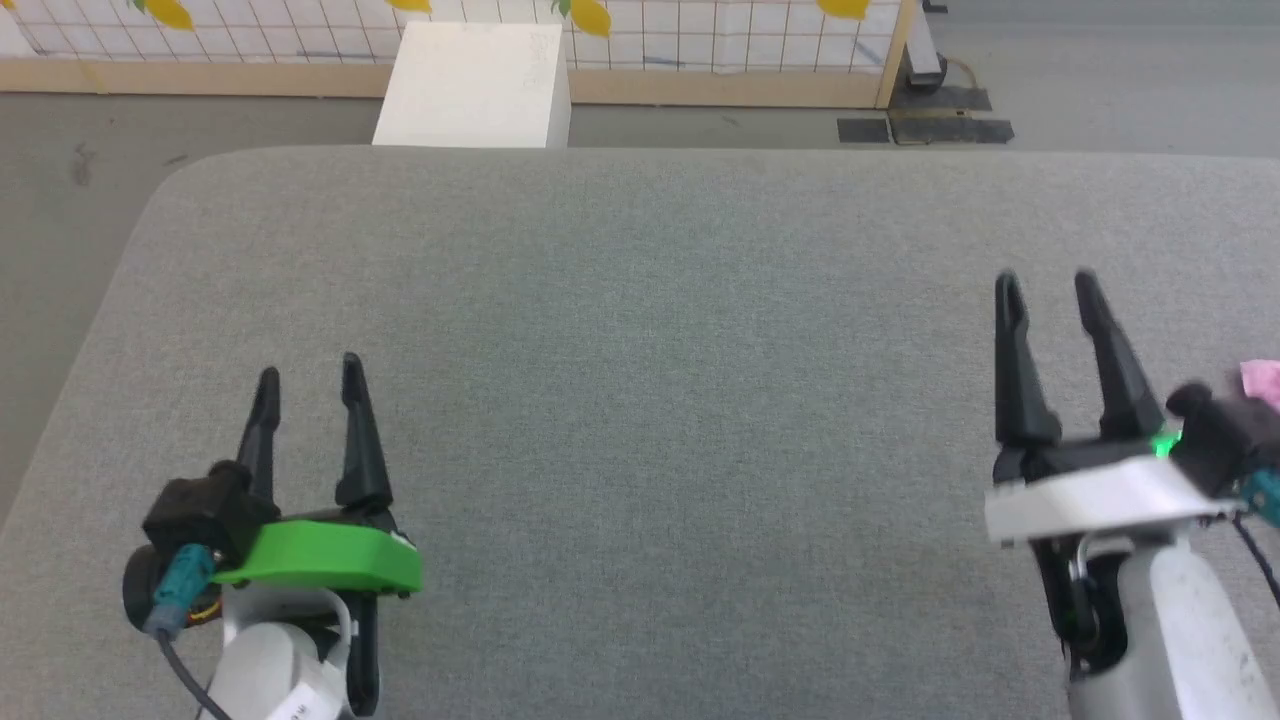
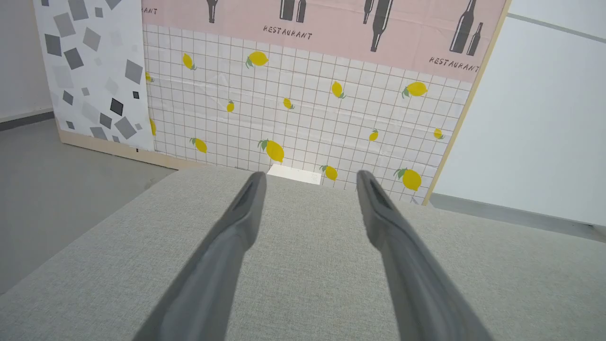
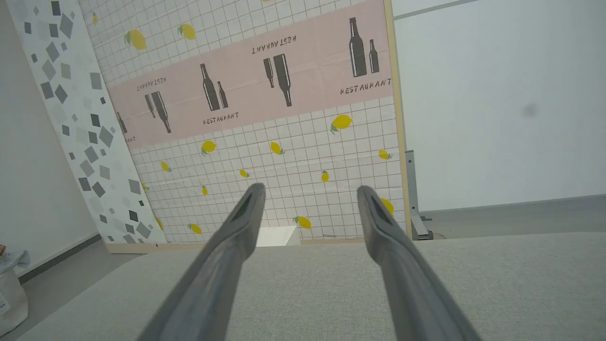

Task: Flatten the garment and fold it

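Grey fabric surface [image 1: 640,330], lemon-print panel [image 2: 307,109], white box [image 1: 470,85], pink garment [image 1: 1262,378] at edge

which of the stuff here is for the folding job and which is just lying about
For the job: pink garment, just a corner showing at the right edge; left gripper and right gripper, both open; grey table as the work surface.

Lying about: white box beyond the table; lemon-patterned wall panel; bag on the floor.
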Robot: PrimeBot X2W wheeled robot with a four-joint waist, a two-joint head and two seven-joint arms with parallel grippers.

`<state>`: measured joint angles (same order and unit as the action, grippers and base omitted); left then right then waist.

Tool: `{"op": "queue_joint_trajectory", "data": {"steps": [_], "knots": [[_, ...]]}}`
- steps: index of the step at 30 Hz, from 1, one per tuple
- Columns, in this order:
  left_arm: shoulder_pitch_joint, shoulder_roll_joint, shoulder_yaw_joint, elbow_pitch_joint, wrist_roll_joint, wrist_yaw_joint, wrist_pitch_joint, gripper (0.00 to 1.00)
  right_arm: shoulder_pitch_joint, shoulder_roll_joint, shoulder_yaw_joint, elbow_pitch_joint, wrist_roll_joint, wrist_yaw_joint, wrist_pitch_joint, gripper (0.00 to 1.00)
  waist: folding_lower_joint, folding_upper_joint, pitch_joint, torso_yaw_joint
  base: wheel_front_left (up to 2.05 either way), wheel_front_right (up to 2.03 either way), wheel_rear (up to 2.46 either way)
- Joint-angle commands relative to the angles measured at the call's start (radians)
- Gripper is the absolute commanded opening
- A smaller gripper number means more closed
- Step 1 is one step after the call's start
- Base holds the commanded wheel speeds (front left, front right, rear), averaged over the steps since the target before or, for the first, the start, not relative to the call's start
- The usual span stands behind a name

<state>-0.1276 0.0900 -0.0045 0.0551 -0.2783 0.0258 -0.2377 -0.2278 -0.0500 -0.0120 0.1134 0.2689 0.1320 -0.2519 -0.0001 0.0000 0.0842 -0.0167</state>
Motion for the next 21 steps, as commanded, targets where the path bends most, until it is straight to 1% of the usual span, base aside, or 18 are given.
{"op": "queue_joint_trajectory", "data": {"steps": [1, 5, 9, 10, 14, 21], "knots": [[0.012, -0.002, -0.007, 0.01, 0.012, -0.001, -0.009, 1.0, 0.029, -0.001, 0.003, -0.003, 0.0, -0.001, -0.009, 1.0, 0.0001, 0.0, -0.002, -0.002, 0.0, 0.0, 0.0], [0.019, -0.001, -0.032, 0.039, 0.043, -0.001, -0.016, 1.0, 0.089, 0.0, -0.017, -0.02, 0.002, -0.001, -0.009, 1.0, 0.0001, 0.0, -0.002, -0.008, 0.0, 0.0, 0.0], [0.03, -0.002, -0.053, 0.07, 0.068, 0.001, -0.02, 1.0, 0.13, 0.0, -0.02, -0.011, -0.009, -0.001, -0.01, 1.0, 0.0001, 0.0, -0.001, -0.014, 0.0, 0.0, 0.0], [0.044, -0.008, -0.064, 0.087, 0.084, 0.016, -0.022, 1.0, 0.147, 0.0, -0.028, 0.004, -0.016, -0.001, -0.01, 1.0, 0.0001, 0.0, 0.0, -0.019, 0.0, 0.0, 0.0], [0.051, -0.014, -0.072, 0.097, 0.082, 0.015, -0.023, 1.0, 0.156, 0.0, -0.025, 0.015, -0.019, -0.001, -0.01, 1.0, 0.0001, 0.0, -0.001, -0.018, 0.0, 0.0, 0.0], [0.054, -0.022, -0.066, 0.085, 0.062, 0.0, -0.024, 1.0, 0.155, 0.0, -0.015, 0.025, -0.016, -0.001, -0.01, 1.0, 0.0001, 0.0, -0.002, -0.022, 0.0, 0.0, 0.0]]}}
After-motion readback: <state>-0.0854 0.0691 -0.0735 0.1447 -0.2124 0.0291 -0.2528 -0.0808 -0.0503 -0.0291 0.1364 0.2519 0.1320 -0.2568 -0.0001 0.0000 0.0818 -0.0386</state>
